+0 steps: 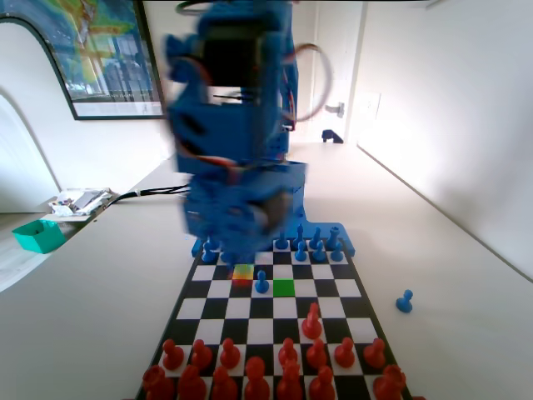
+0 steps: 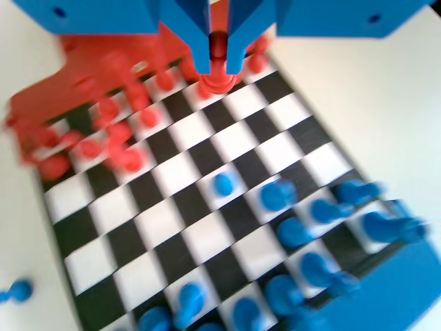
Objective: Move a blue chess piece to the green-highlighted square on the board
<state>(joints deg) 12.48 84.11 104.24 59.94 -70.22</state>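
My claw (image 2: pixel 218 58) is up high and blurry, so I cannot tell how wide it is. I should carry the red piece I hold off the board to the left.

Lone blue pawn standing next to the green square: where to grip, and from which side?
Grip the blue pawn at the narrow neck just under its round head, coming straight down from above. It stands upright, so the jaws can close on the neck and the head should stop slipping. No piece touches it, and the green-highlighted square beside it is free.
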